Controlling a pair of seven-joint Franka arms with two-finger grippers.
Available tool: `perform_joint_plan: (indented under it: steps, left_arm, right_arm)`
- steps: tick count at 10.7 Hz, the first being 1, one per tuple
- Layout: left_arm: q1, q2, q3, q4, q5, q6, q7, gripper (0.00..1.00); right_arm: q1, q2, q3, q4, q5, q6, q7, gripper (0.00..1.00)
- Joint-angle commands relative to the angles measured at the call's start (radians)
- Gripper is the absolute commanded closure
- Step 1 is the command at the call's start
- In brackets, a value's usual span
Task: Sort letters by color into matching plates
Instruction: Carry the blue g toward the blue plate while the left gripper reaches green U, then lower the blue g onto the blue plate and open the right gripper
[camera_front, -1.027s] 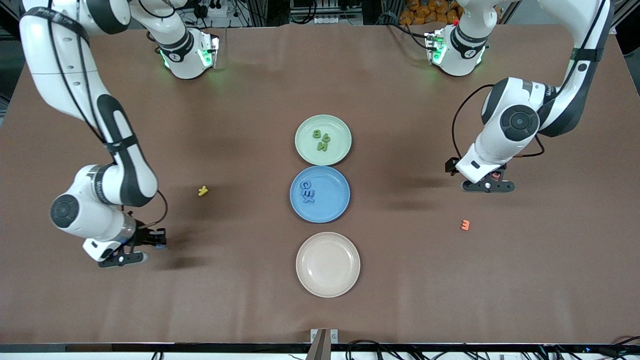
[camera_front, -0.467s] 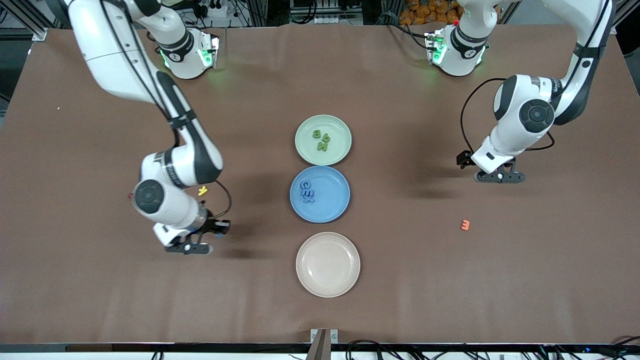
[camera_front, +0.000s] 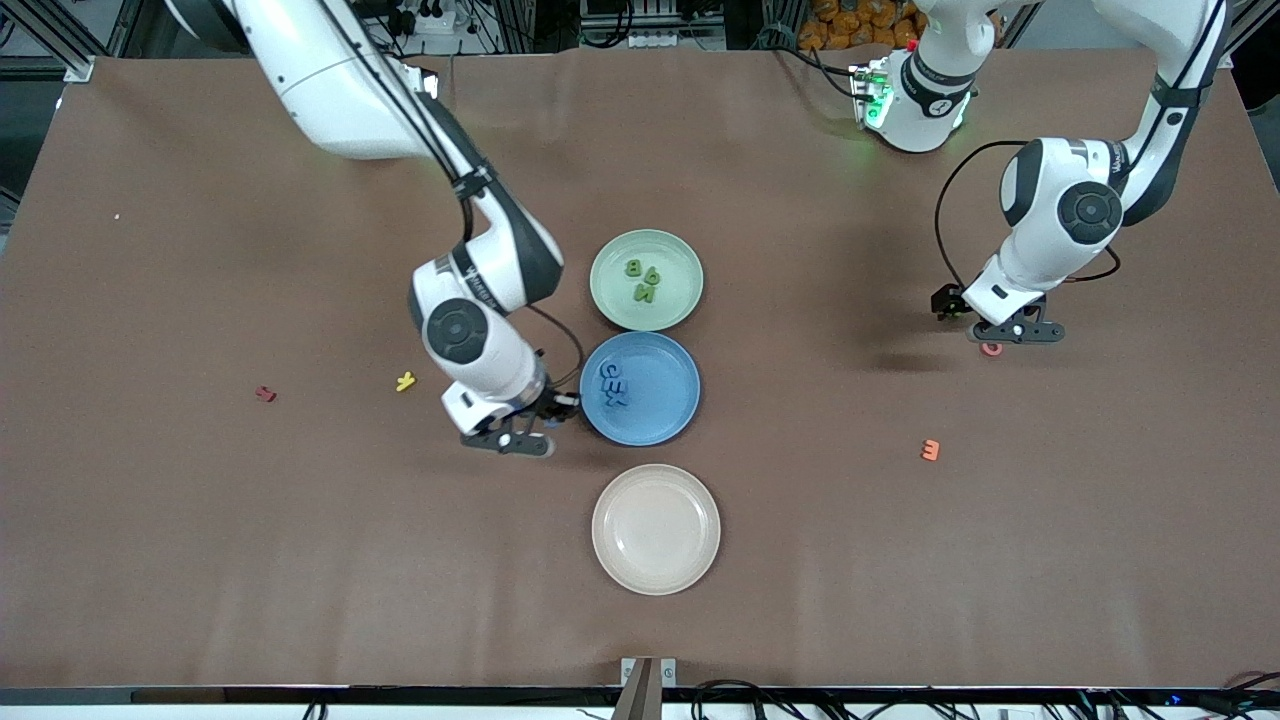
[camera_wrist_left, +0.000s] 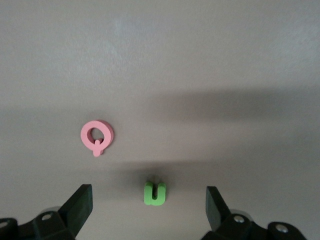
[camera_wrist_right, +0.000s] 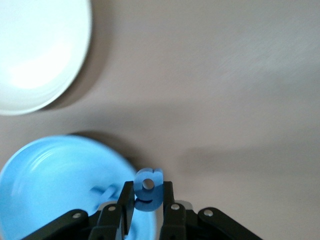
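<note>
The right pincer is gripping a blue letter just beside the blue plate; releasing here risks missing the rim. The left pincer is waiting wide over a green letter.

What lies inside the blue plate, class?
Three blue letters lie in the blue plate, toward the right arm's end. The right gripper hides nothing of it from the front.

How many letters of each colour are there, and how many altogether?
Green letters: 4, three on the green plate, one on the table
Blue letters: 4, three on the blue plate, one in the right pincer
Yellow letter: 1
Red letter: 1
Orange letter: 1
Pink letter: 1
Total: 12
</note>
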Motion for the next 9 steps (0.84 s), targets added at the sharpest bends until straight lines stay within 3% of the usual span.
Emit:
perform_joint_plan:
  steps: [1, 4, 5, 6, 9]
  left_arm:
    - [-0.015, -0.018, 0.009, -0.067, -0.033, 0.077, 0.027, 0.1]
    - [-0.015, 0.006, 0.009, -0.079, -0.034, 0.116, 0.027, 0.21]
    - [-0.013, 0.017, 0.012, -0.079, -0.034, 0.123, 0.027, 0.22]
    - [-0.013, 0.026, 0.017, -0.084, -0.034, 0.131, 0.027, 0.26]
    - [-0.007, 0.043, 0.023, -0.096, -0.033, 0.145, 0.027, 0.31]
  right_arm:
    - [0.085, 0.029, -0.008, 0.074, 0.097, -0.004, 0.053, 0.79]
    - [0.149, 0.065, -0.006, 0.111, 0.125, 0.018, 0.077, 0.74]
    - [0.157, 0.066, -0.004, 0.111, 0.128, 0.067, 0.095, 0.53]
    - [0.157, 0.069, -0.006, 0.111, 0.145, 0.095, 0.1, 0.01]
    - [0.123, 0.053, -0.011, 0.103, 0.144, 0.077, -0.05, 0.0]
